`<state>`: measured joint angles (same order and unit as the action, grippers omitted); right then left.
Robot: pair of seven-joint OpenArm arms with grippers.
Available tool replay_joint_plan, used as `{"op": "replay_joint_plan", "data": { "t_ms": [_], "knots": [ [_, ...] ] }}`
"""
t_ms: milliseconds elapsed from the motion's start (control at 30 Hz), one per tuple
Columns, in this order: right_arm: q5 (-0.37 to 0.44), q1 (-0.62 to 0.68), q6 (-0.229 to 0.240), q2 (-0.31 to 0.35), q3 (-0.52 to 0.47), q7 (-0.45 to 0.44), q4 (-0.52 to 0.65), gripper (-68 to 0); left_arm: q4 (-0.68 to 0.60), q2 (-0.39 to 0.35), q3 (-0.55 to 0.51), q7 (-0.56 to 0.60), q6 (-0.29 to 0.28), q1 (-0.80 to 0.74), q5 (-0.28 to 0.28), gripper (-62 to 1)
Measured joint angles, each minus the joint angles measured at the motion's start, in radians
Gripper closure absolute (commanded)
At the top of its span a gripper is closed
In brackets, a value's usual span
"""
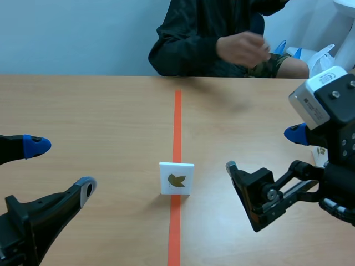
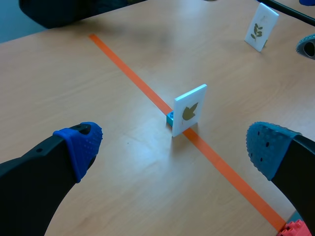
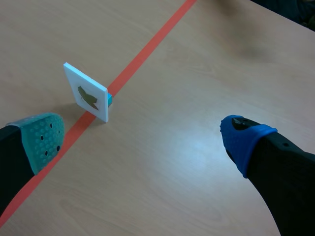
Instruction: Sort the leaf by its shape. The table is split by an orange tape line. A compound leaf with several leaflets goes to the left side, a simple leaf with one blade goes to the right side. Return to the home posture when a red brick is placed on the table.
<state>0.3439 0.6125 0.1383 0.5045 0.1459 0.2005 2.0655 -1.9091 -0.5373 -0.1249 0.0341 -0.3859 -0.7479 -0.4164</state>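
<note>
Leaf card (image 1: 176,178) stands on tape line (image 1: 177,111) between low, empty, open left gripper (image 1: 61,166) and right gripper (image 1: 264,150).

The white card (image 1: 177,178) bears an olive-gold leaf (image 2: 190,111). An orange line (image 1: 177,116) crosses the tan wood-grain counter (image 1: 83,122). Pads (image 2: 81,145) of the left claw (image 2: 174,146) are dotted blue.
</note>
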Motion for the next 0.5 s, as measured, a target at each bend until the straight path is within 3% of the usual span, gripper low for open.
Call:
{"op": "replay_joint_plan", "data": {
  "t_ms": [300,500],
  "knots": [
    [0.0,0.0,0.0,0.0,0.0,0.0,0.0,-67.9,0.0,0.0,0.001,-0.126,-0.001,0.035,0.0,-62.3],
    [0.0,0.0,0.0,0.0,0.0,0.001,0.0,-67.9,0.031,0.0,0.042,-0.151,-0.037,0.129,0.051,-62.3]
  ]
}}
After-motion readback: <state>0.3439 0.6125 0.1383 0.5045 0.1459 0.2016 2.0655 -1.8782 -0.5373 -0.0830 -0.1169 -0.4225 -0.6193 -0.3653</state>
